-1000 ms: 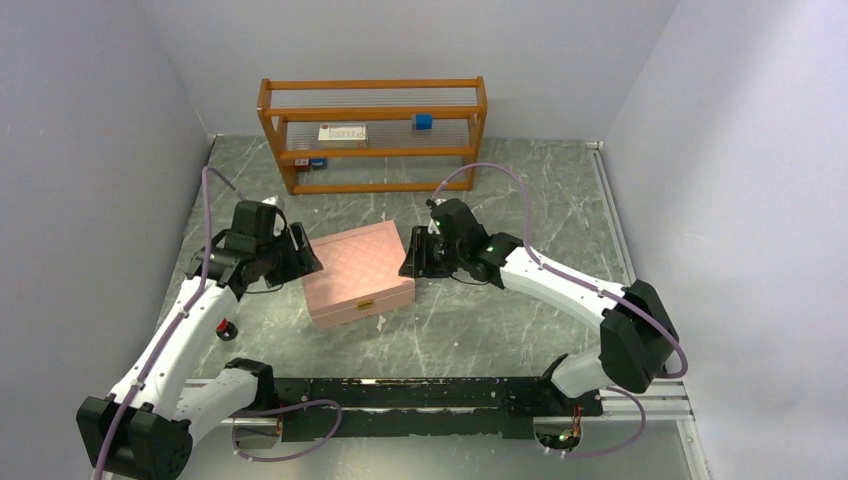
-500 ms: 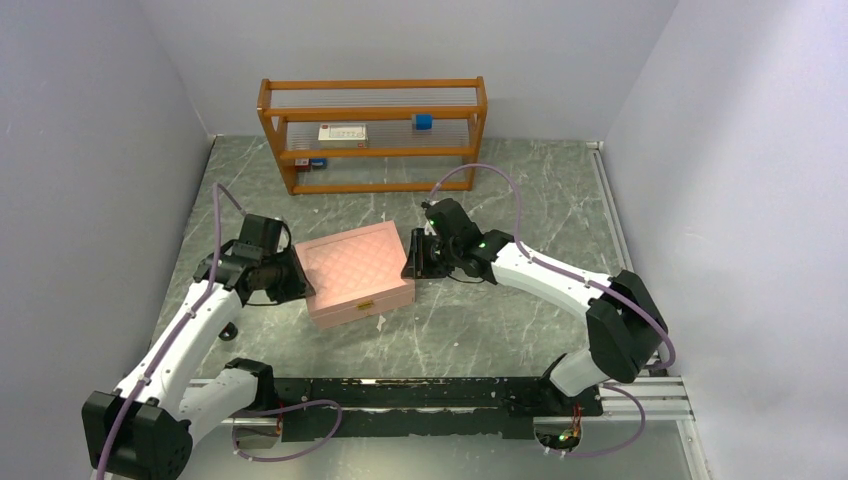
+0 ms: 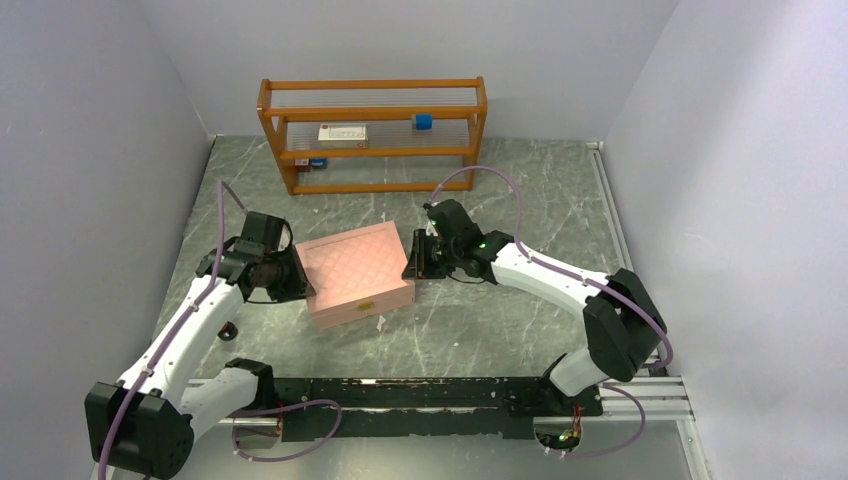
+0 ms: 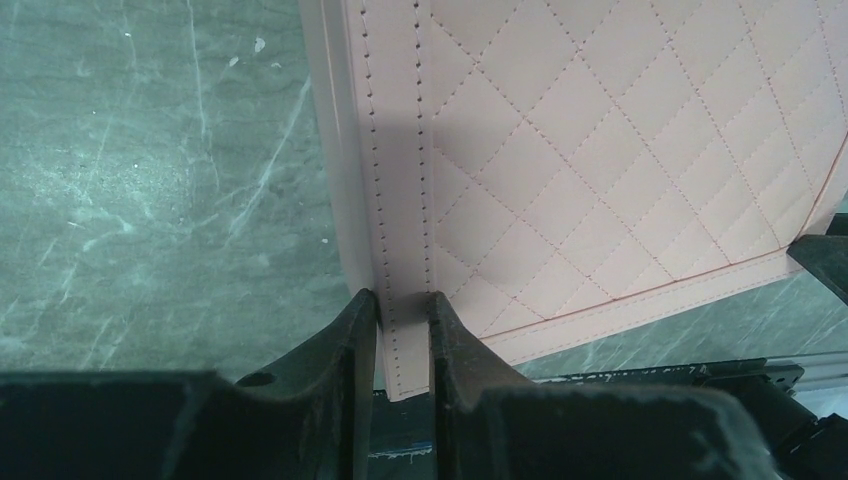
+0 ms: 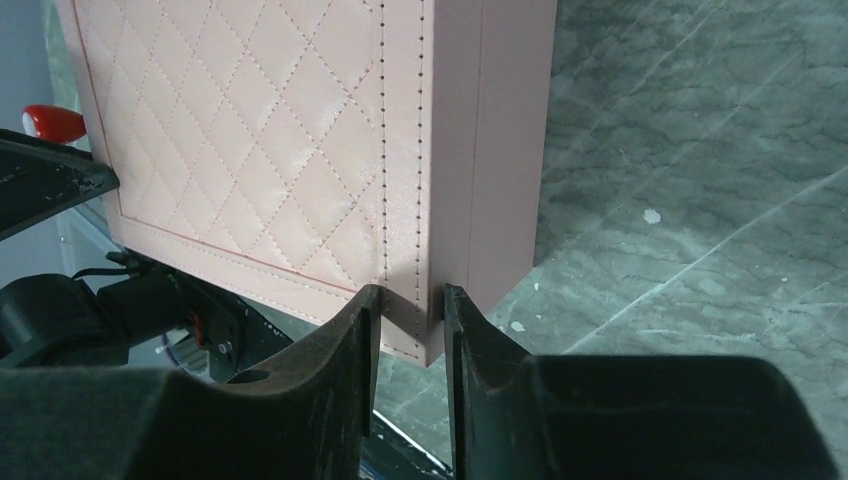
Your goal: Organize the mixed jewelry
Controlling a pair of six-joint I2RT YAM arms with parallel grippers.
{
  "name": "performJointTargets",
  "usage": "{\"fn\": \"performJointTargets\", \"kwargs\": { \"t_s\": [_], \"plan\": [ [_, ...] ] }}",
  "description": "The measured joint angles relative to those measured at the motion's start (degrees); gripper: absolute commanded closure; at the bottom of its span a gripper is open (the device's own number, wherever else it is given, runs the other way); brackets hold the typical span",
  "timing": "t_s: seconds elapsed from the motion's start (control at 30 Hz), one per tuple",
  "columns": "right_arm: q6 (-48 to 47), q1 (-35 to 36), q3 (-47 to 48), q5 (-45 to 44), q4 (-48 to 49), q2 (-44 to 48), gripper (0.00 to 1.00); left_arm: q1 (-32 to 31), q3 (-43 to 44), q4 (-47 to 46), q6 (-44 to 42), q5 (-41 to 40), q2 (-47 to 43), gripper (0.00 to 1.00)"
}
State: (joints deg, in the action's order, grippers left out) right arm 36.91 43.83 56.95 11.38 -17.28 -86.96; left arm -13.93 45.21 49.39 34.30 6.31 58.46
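The left fingers [image 4: 355, 335] pinch narrowly on the 9 o'clock edge of the pink jewelry box [image 3: 357, 268], the right fingers [image 5: 352, 340] likewise at 3 o'clock. The box sits centrally on the counter [image 3: 480, 330], long axis running between them.

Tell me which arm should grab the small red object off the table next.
Left, probably. The red object lies beside the left arm, whereas the right gripper sits across the jewelry box. The left gripper must release the box first.
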Motion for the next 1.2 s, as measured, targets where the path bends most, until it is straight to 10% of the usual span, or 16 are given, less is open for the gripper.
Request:
{"fn": "performJointTargets", "kwargs": {
  "t_s": [0.7, 1.03, 1.2],
  "plan": [
    [-0.4, -0.1, 2.2, -0.3, -1.1, -1.4, 0.71, 0.1, 2.7, 1.4, -1.5, -1.7, 1.0, 0.7],
    [-4.0, 1.3, 2.9, -16.9, -7.5, 14.2, 0.05, 0.1, 17.2, -0.2, -6.5, -15.6, -16.5, 0.24],
    [-4.5, 1.2, 3.2, -26.6, -12.8, 29.4, 0.0, 0.1, 22.6, 2.9, -8.2, -20.8, -21.3, 0.18]
  ]
}}
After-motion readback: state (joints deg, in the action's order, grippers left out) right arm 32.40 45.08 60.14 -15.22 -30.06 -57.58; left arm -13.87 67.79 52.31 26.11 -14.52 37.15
